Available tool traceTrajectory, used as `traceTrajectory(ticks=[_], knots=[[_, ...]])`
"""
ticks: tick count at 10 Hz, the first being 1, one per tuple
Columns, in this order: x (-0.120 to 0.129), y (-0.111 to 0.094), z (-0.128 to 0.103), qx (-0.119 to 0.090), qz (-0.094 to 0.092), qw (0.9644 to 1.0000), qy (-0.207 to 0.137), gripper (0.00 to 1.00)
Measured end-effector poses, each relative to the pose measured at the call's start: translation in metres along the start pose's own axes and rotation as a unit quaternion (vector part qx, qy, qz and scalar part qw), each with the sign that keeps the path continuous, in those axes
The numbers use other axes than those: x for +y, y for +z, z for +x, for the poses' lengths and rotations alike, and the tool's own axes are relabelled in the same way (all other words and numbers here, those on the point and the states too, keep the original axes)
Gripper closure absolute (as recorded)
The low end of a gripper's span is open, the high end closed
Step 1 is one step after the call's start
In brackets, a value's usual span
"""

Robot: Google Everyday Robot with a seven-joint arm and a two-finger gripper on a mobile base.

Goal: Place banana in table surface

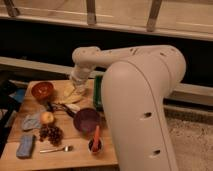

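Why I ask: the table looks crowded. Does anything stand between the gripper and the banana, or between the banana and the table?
Nothing visible does. The gripper hangs well above the banana, which seems to lie on bare table between the red bowl and the green tray.

Your gripper [75, 91] hangs low at the arm's end, pointing down, jaws spread wide. Directly above the jaws sits the wrist [80, 75], a short white cylinder, approx. vertical. Above that, a rounded joint [85, 55] bends the arm [125, 54] sharply. From there the long link runs nearly level, away from the jaws toward view-right, into the big rounded body shell [142, 110]. The shell stands well to view-right of the jaws and nearer the cam, filling the foreground. The whole arm is stretched fwd & across, w/ the gripper at its lowest, farthest pt from the shell.
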Motion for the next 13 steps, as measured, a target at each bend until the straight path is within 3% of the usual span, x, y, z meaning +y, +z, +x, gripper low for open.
traceTrajectory(ticks=[4,7,10,13], knots=[[0.014,0.046,0.015,0.031,-0.042,0.9985,0.018,0.2],[0.021,0.074,0.015,0.036,-0.056,0.9976,0.02,0.2],[0.015,0.078,0.007,-0.004,-0.046,0.9987,0.024,0.2],[0.016,0.079,0.005,-0.011,-0.045,0.9987,0.021,0.2]])
